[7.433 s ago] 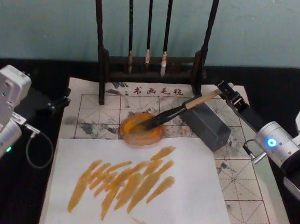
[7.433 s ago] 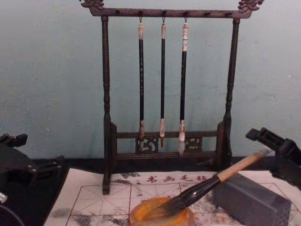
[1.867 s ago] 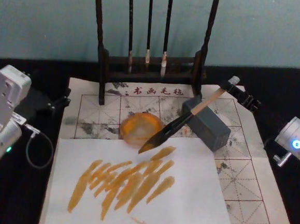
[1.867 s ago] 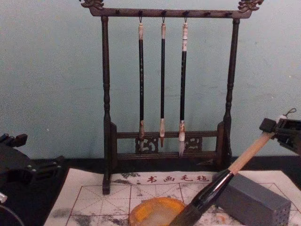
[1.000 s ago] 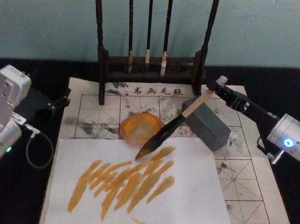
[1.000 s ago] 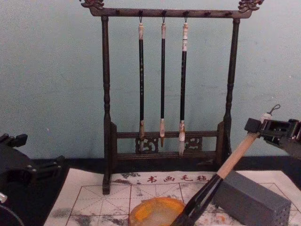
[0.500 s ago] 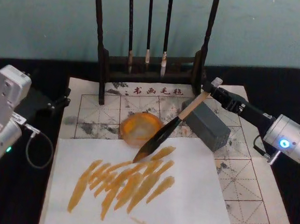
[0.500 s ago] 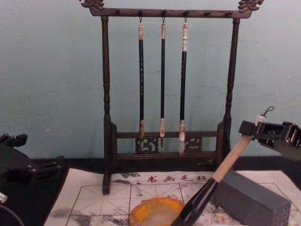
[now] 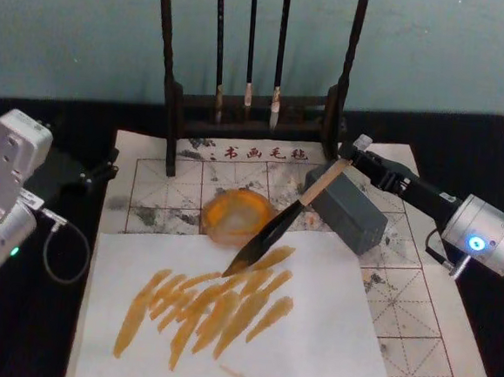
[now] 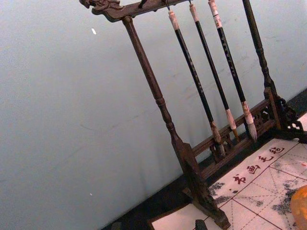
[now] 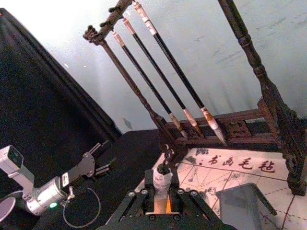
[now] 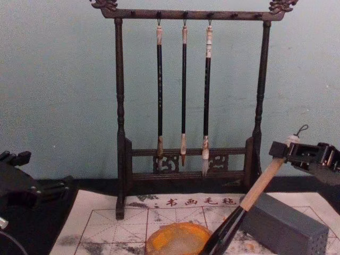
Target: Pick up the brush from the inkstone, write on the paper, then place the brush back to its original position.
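Nearest the robot: white sheet [image 9: 332, 335] carrying a fan of orange strokes [image 9: 212, 308], laid over the paper [image 9: 421, 315], the red-grid sheet with grey smudges. Both lie low and toward the robot from the right gripper's jaws. Right gripper [image 9: 358, 154] reaches in from the right, jaws closed on the white-wrapped top end of the brush [image 9: 287, 215]. The cord loop [image 12: 303, 128] sticks up just past the jaws. From the jaws the brush slants down, leftward and toward the robot: pale handle next to the jaws, then the black section, then dark bristles. The bristle tip sits at the white sheet's far edge, by the top of the strokes; contact with the sheet cannot be told. Inkstone [image 9: 237, 215], a round orange dish, lies on the paper just left of the brush's black section, below and left of the jaws. Grey block [image 9: 348, 212] lies below the jaws, just right of the handle. Left gripper [image 9: 108, 163] is parked well left of those jaws, at the paper's left edge, fingers spread with nothing between them. Beyond the jaws: dark wooden brush stand [image 9: 171, 86] on the paper's far edge, three thin brushes [image 12: 184, 90] hanging from its top bar, red characters [image 9: 266, 153] at its foot. Pale blue-green wall [image 12: 58, 79] behind.
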